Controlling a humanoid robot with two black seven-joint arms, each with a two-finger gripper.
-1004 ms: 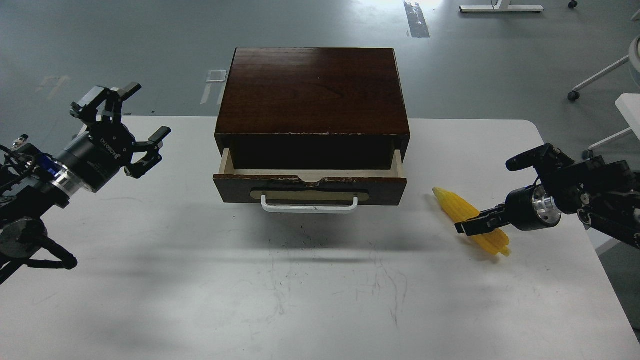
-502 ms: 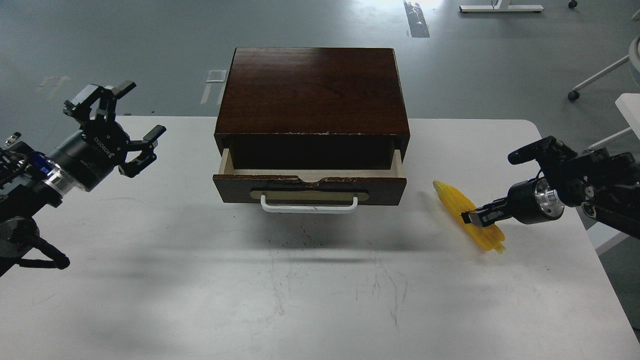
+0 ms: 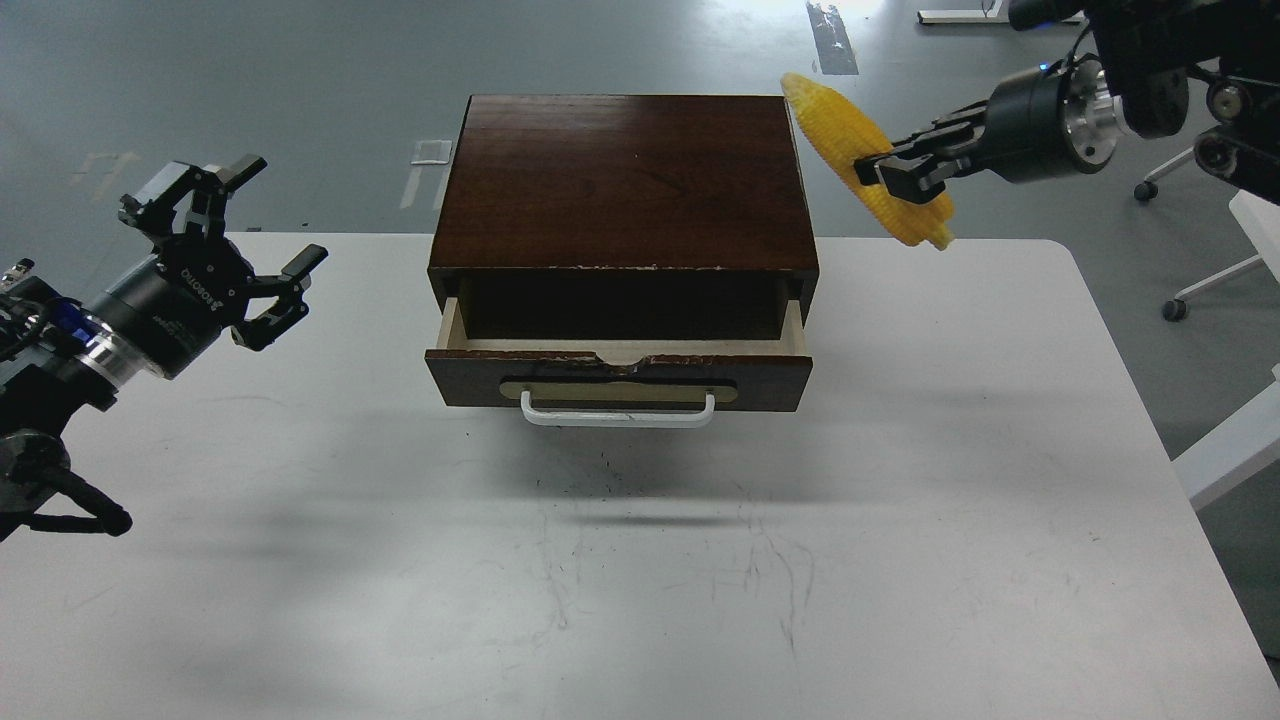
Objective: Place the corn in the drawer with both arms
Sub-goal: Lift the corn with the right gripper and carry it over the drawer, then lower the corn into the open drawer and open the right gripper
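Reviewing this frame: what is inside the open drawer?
Nothing shows inside the drawer: only pale inner sides and a narrow strip behind the front panel. The rest lies dark under the cabinet. The corn is aloft in the right gripper.

cabinet (image 3: 625,180) on table (image 3: 900,500) — drawer (image 3: 620,372) front | corn (image 3: 865,160) right

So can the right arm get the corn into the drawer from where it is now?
Probably yes. The right gripper holds the corn aloft, right of the cabinet, and the drawer stands open with nothing over its opening.
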